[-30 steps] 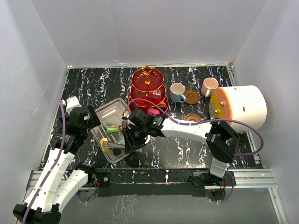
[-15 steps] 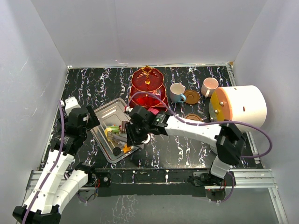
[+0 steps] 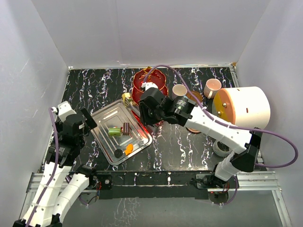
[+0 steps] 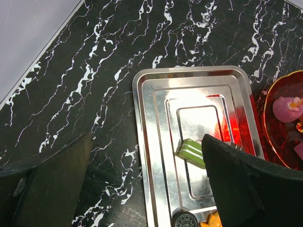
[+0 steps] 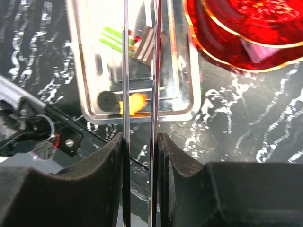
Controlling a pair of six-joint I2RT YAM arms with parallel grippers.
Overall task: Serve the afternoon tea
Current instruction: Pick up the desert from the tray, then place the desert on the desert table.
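1. Serving looks partway: pink sweets (image 4: 286, 105) sit on the stand (image 4: 279, 137); four sweets (image 3: 113, 131) lie in the tray (image 3: 102, 116).
2. Right claw (image 5: 140, 137) is clamped on thin tongs (image 5: 125, 71) beside the stand; left claw (image 4: 146, 139) gapes above the tray.
3. Cups (image 3: 212, 86) stand on the counter (image 3: 94, 85), apparently unserved.

You are at lab test booth: plain white walls (image 3: 156, 33) round black marble table (image 3: 94, 85), metal rail (image 3: 265, 182) at near edge.

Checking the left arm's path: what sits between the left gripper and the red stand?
The metal tray, with sweets on it, as the top view shows.
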